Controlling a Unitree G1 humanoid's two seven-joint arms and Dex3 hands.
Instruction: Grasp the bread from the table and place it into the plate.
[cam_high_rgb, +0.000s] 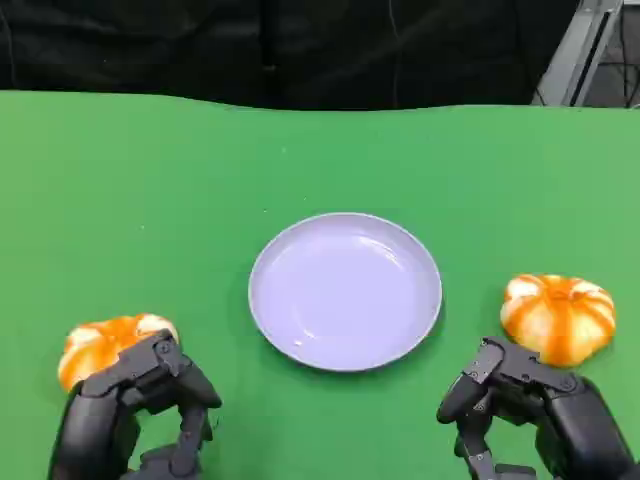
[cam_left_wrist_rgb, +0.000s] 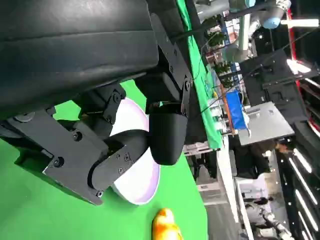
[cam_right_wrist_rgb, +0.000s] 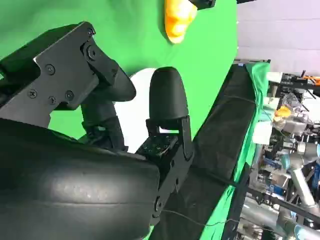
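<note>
The left hand (cam_high_rgb: 135, 410) and right hand (cam_high_rgb: 525, 405) sit nearest, each with fingers nearly closed and holding nothing, just beside a bread roll: left roll (cam_high_rgb: 105, 345), right roll (cam_high_rgb: 558, 316). Both rolls rest on the green table (cam_high_rgb: 150, 200), flanking the empty plate (cam_high_rgb: 345, 290). They look light, soft and glossy, so a gentle grasp across the domed sides seems advisable.

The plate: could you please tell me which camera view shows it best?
The head view shows it best: the whole round plate lies unobstructed, empty, in the middle of the green table. In the left wrist view the left hand covers most of it; in the right wrist view the right hand hides nearly all of it.
</note>
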